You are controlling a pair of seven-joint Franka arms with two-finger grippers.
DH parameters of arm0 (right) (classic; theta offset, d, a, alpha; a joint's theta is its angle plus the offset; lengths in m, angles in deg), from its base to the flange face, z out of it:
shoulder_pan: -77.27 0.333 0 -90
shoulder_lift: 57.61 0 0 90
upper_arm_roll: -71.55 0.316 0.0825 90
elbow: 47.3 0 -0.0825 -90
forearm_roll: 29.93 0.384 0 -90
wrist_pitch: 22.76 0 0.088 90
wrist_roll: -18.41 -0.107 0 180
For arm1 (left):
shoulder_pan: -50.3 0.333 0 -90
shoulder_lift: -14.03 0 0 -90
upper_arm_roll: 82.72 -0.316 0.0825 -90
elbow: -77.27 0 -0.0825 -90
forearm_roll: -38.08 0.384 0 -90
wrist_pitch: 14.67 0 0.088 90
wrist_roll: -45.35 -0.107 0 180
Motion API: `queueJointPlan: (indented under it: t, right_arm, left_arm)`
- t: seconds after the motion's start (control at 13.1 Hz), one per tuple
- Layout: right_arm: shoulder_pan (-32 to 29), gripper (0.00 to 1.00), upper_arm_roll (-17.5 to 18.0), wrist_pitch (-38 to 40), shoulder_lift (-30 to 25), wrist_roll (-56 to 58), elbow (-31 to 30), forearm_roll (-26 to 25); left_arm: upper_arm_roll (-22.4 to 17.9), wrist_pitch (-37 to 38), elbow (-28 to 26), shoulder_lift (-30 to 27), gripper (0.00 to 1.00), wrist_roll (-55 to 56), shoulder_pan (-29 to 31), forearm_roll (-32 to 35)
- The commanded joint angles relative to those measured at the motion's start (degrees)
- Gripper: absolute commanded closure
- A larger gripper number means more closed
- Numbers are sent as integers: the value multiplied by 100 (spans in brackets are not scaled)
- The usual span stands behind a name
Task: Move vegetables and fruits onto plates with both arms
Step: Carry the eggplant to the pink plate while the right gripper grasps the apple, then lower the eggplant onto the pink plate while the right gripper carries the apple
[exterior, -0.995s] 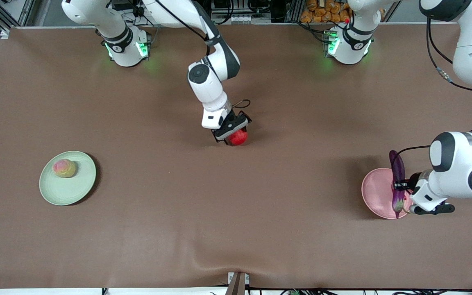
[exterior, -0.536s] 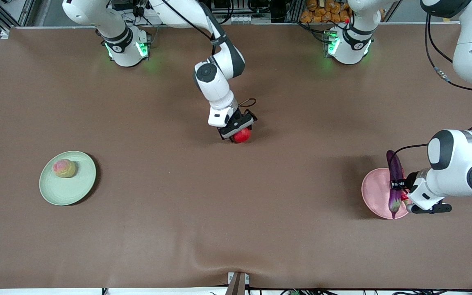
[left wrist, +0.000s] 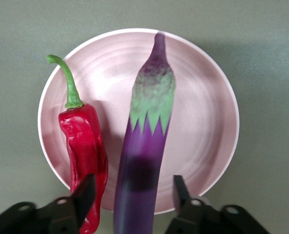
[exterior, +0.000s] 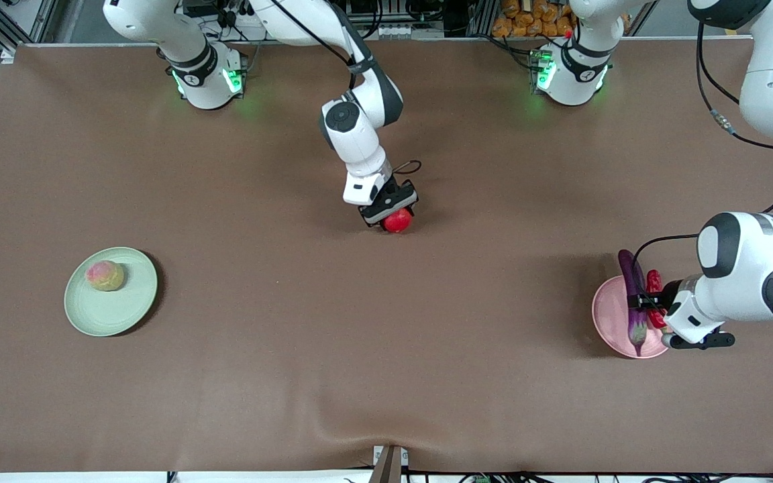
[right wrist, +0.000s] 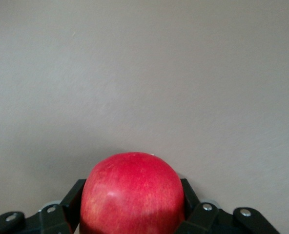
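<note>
two on pink, one on green, the apple in hand

read the table [exterior: 386,349] as a dial seen from the front camera, twelve toward the robot bases.

the pink plate [left wrist: 203,122] sits between three and four o'clock. the eggplant [left wrist: 152,112] and the chili [left wrist: 83,141] lie side by side on it, each with one end hanging over the rim. the left gripper [left wrist: 131,194] hangs over them with its fingers spread, one on each side of the eggplant. a gap shows on both sides, so it holds nothing. that drop looks done.

the green plate [exterior: 115,312] sits at nine o'clock. the peach [exterior: 105,276] rests on it, toward the plate's own eleven.

the apple [exterior: 400,221] is on the bare table just toward twelve from the centre, well apart from both plates. the right gripper [exterior: 392,216] is down on it, with fingers pressed against both flanks of the fruit, so it has a grip.

the step in hand is the pick of the last fruit. next, i judge, comes a straight lift, then a carry toward nine o'clock. the set-down should go on the green plate's bare part, clear of the peach. the fruit is round and smooth, so a slack pinch could let it roll out.
</note>
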State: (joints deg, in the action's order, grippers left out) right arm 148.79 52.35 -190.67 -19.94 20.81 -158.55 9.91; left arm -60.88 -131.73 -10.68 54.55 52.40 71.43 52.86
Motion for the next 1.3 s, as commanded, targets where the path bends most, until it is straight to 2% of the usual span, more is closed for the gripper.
queueJointPlan:
  t: [0.0,0.08,0.15,0.46,0.54,0.69,0.77,0.92,1.07,1.22]
  right_arm:
    - [-7,99,-547,126,-575,76,-265,129]
    - [-25,99,-854,448,-829,85,-318,120]
    - [-60,99,-1266,1104,-997,103,-258,112]
    - [-130,100,-3435,3917,-1069,1576,155,15]
    - [-339,100,-3833,4445,-1017,1997,225,6]
    - [-1486,100,-3881,4924,-754,2972,427,-116]
    - [-2093,100,-3715,5030,-579,3516,602,-256]
    - [-3288,100,-3058,5162,-236,4309,1050,-337]
    - [-4257,99,-2398,5137,107,4856,1516,-363]
    - [-4935,89,-1949,5040,476,5208,1737,-354]
  left_arm:
    - [179,25,-143,-421,0,59,49,-212]
    - [215,60,-143,-570,0,138,41,-326]
    - [224,165,-143,-728,0,182,23,-414]
    - [417,543,-64,-1492,0,446,23,-582]
    - [426,805,-55,-1807,0,446,32,-590]
    - [435,1420,146,-2423,0,428,41,-591]
    - [444,1823,365,-2617,0,428,41,-660]
    - [383,2484,839,-2847,0,376,119,-1177]
    - [391,2793,991,-2961,0,367,172,-1214]
    - [382,2812,982,-3303,0,341,172,-1267]
